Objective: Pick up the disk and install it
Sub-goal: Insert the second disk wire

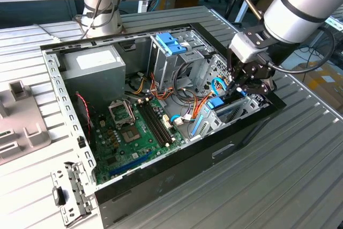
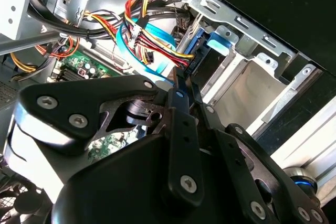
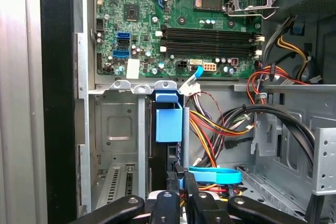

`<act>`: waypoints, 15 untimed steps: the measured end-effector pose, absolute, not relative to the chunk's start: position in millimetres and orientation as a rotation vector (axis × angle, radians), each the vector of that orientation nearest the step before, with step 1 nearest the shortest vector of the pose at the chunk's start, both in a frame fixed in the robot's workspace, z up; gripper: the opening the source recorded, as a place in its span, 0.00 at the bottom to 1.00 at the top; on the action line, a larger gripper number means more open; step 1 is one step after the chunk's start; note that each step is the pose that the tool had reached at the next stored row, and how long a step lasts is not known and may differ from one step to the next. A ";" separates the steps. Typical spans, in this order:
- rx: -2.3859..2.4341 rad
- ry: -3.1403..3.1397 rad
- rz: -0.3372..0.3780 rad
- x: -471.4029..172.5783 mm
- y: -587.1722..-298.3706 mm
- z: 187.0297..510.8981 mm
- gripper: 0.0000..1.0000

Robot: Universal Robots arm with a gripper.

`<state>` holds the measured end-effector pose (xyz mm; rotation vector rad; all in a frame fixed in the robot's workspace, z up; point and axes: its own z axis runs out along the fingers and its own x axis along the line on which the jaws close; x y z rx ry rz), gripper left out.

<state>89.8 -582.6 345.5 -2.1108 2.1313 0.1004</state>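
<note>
The gripper (image 1: 239,87) is seen lowered into the open computer case (image 1: 69,122), jaws pinched together on the blue cable, at the end of the drive bay (image 3: 118,129) beside the motherboard (image 1: 134,132).

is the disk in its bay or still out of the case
In. The disk stands edge-on in the drive bay beside the light-blue latch, with the hand right at its end. Whether it is fully seated, cannot tell.
</note>
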 end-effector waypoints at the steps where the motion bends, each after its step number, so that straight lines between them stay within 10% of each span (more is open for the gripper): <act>1: -2.111 2.131 0.100 89.8 -582.6 345.3 0.16; 15: -2.111 2.131 0.101 91.1 -583.6 348.5 0.16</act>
